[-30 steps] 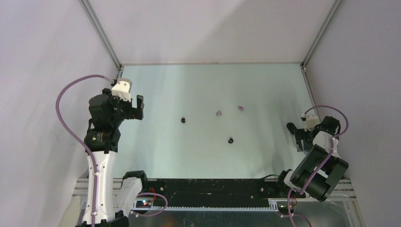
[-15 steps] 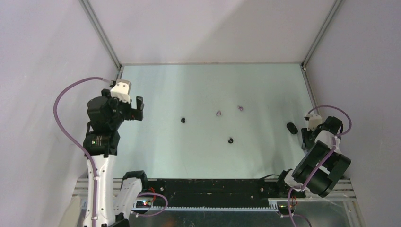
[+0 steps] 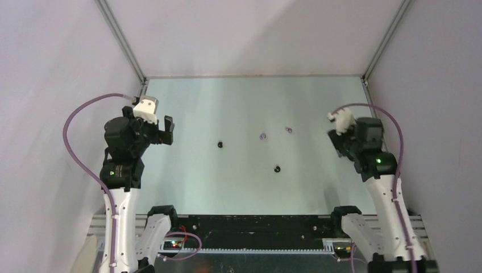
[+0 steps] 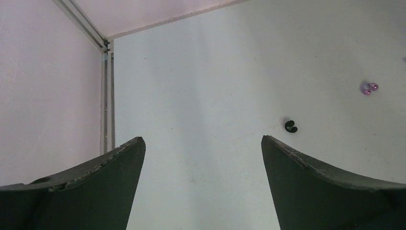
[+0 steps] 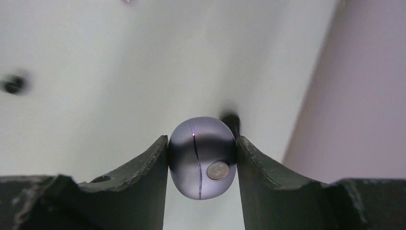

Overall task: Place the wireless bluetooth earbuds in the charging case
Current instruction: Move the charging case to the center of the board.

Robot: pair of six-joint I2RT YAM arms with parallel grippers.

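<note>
The table (image 3: 250,96) carries everything, and nothing on it would stop a rolling thing. The left gripper (image 4: 201,143) hangs over the left edge with its jaws spread wide and nothing between them. The right gripper (image 5: 202,142) is near the right edge, its jaws pinching the charging case (image 5: 201,158) clear of the surface.

The case is a smooth, rounded egg gripped only at its sides, so I judge it could squirt out or twist under firmer pressure. Its seam looks shut, so no bud can go in until it is opened.

The four buds lie loose in the middle of the table. The farther purple earbud (image 3: 289,129) and nearer purple earbud (image 3: 262,136) sit towards the far edge, with the left black earbud (image 3: 220,144) and right black earbud (image 3: 277,169) nearer. Being so tiny, they would likely skid or flick away from a mistimed finger.

No brand or writing is readable. The small round disc by the seam shows no legible mark.
</note>
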